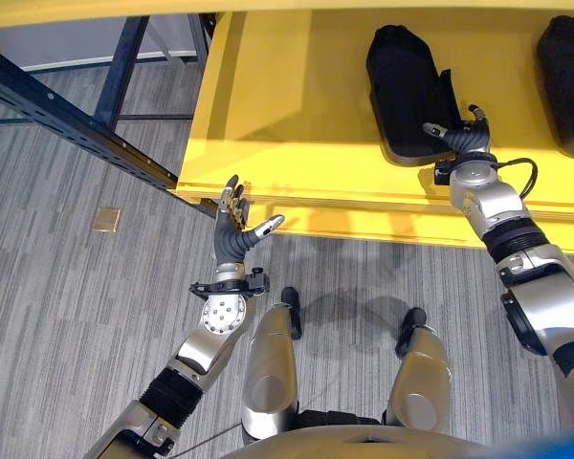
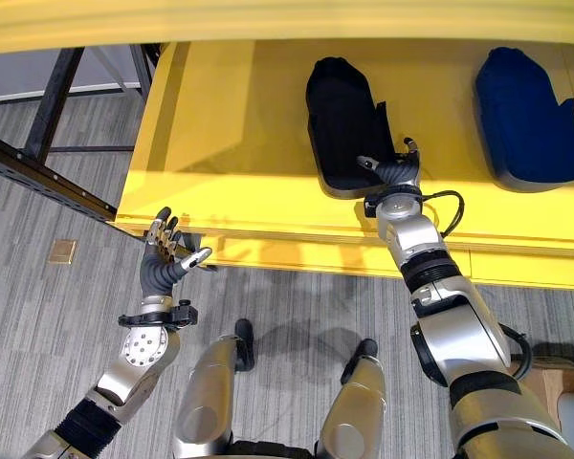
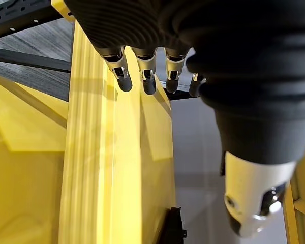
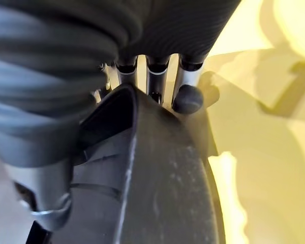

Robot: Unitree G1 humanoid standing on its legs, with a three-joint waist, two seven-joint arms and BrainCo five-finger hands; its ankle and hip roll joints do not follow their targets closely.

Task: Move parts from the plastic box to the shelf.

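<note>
Now the right hand is open at the near edge of the black part, which lies on the yellow shelf. It should draw back gently so the part stays flat. The left hand waits open, just below the shelf's front edge. Another dark part lies off to the right hand's side.

Both eye views look down from the head, sharing the flat yellow shelf. Each wrist view looks along its own robot hand, very close to that shelf.
</note>
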